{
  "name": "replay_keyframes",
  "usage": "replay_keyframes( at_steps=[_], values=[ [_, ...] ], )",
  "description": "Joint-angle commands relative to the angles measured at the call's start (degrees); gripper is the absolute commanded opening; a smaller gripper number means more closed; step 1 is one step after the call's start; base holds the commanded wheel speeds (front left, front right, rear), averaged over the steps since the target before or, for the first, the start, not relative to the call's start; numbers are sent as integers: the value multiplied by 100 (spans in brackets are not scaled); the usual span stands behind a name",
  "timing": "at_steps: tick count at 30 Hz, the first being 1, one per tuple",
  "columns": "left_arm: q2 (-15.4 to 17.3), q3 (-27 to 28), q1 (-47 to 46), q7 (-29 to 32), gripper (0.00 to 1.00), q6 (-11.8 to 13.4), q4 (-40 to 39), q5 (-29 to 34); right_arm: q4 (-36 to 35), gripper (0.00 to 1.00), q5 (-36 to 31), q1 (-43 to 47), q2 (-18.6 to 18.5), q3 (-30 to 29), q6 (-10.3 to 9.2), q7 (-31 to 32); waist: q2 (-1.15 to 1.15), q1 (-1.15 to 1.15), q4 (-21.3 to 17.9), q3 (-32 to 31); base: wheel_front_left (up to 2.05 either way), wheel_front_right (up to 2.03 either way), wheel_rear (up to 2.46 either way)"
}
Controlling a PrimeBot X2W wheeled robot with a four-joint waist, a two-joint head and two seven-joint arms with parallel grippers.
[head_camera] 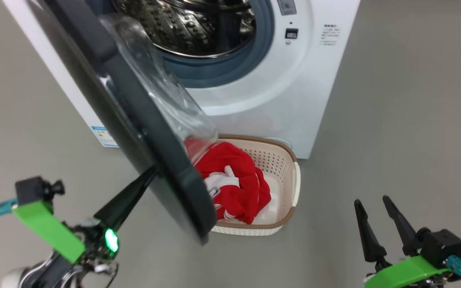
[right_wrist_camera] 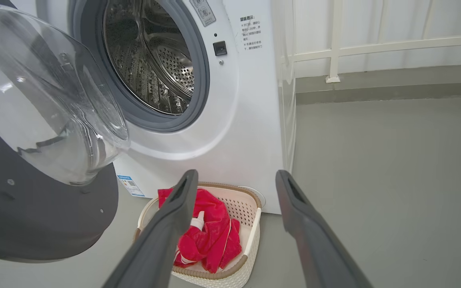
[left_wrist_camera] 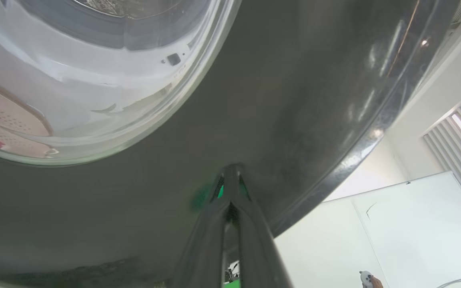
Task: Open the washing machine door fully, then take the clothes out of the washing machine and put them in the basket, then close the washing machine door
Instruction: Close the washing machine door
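The basket (head_camera: 284, 170) sits on the floor (head_camera: 394, 132) at lower centre of the head view, just in front of the washing machine (head_camera: 286, 100). The clothes (head_camera: 236, 182) lie bunched inside it, red with white trim, heaped toward its left side. In the right wrist view the basket (right_wrist_camera: 254, 224) holds the same heap of clothes (right_wrist_camera: 210, 236), and above it the drum (right_wrist_camera: 154, 60) shows perforated steel through the open mouth.

The washing machine door (head_camera: 134, 120) stands swung out. In the head view it is seen nearly edge-on, its long line running from upper left down to lower centre, with the glass bulge facing the machine. Its lower edge hides the left part of the basket and some of the clothes, and its top is cut off by the frame.

The left gripper (head_camera: 150, 174) points up and right at lower left, jaws together, tips against the door's black outer face. In the left wrist view the left gripper (left_wrist_camera: 230, 176) meets its own reflection there. The right gripper (head_camera: 372, 200) hangs at lower right, jaws apart with nothing between them.
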Motion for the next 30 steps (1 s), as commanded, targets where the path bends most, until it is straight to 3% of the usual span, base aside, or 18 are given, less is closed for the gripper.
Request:
replay_keyframes(
  at_steps=[1, 16, 30],
  values=[
    [-13, 113, -373, -98, 0, -39, -176, 128, -165, 100, -39, -245, -38, 119, 28, -37, 0, 0, -142, 138, 0, 0, 0],
    [-227, -418, -1592, -1087, 0, -39, 379, 589, -252, 100, 79, -623, -10, 47, 28, -37, 0, 0, -920, 740, 0, 0, 0],
    [129, -642, -2848, -2358, 0, -39, 1118, 838, -307, 100, 385, -861, -9, 68, 28, -37, 0, 0, -1701, 1138, 0, 0, 0]
  ],
)
